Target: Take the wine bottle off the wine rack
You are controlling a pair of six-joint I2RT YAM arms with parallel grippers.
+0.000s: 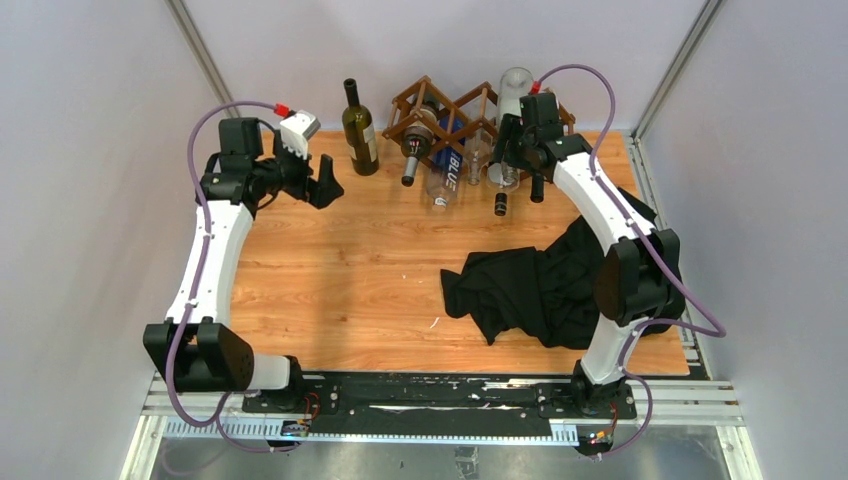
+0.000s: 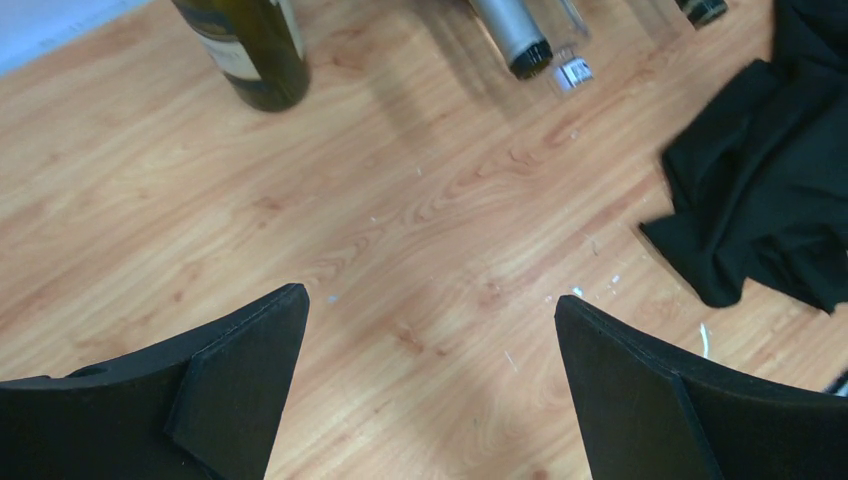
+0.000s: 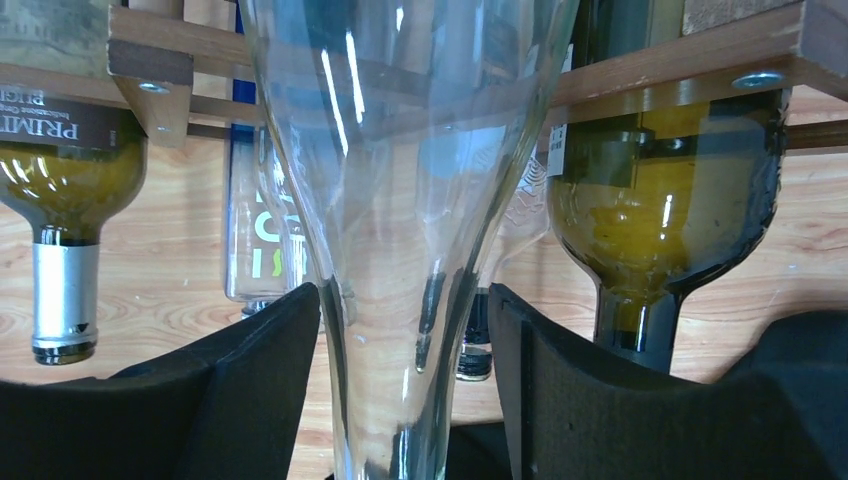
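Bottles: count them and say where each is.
7: one upright left of rack; six in it: silver-necked, blue-labelled, small clear, clear with black cap, large clear at right gripper, dark-necked. Others may be hidden.

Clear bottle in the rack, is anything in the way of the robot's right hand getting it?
Nothing visible. The right hand has a finger on each side of the neck of the clear bottle, which lies in the wine rack.
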